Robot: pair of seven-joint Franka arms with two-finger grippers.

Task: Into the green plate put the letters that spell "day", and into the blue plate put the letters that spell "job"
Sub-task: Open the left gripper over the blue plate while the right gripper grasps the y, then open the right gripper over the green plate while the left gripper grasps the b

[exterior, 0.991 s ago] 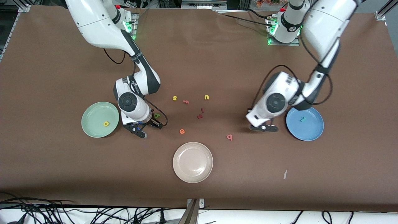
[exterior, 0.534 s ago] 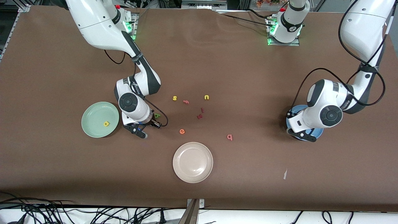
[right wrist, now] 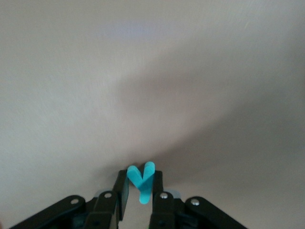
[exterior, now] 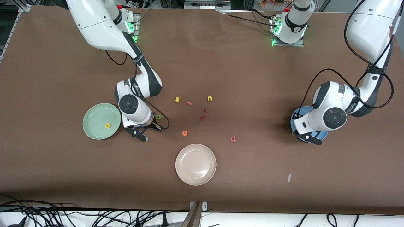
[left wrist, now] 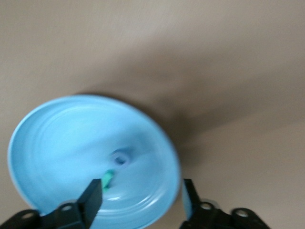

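Right gripper (right wrist: 139,191) low over bare table between green plate (exterior: 94,127) and olive-green letter (exterior: 159,117); fingers (right wrist: 122,191) pinched shut on teal "y" (right wrist: 141,179), forked end of letter sticking out past fingertips. In front view, right gripper (exterior: 141,131) seen just beside green plate rim, toward left arm's end of table. Yellow rounded letter (exterior: 108,125) lying flat inside green plate. Left gripper (left wrist: 143,200) over blue plate (left wrist: 57,143), fingers (left wrist: 93,198) spread wide apart, nothing gripped btwn them. Teal "j" (left wrist: 108,177) and blue ring "o" (left wrist: 119,157) both in blue plate, close together near plate centre, "j" partly hidden by one finger. In front view, blue plate (exterior: 296,114) mostly covered by left arm's wrist, left gripper (exterior: 307,137) at plate edge nearest camera. Salmon-pink "b" (exterior: 233,138) on table, well apart from blue plate, nearer camera than dark red letters (exterior: 204,115). Yellow "s" (exterior: 177,99), orange "f" (exterior: 188,102), yellow "u" (exterior: 209,98) in loose row mid-table; orange "e" (exterior: 185,133) nearer camera than those. Beige plate (exterior: 195,164) nearest camera of the three plates, no letters in it.
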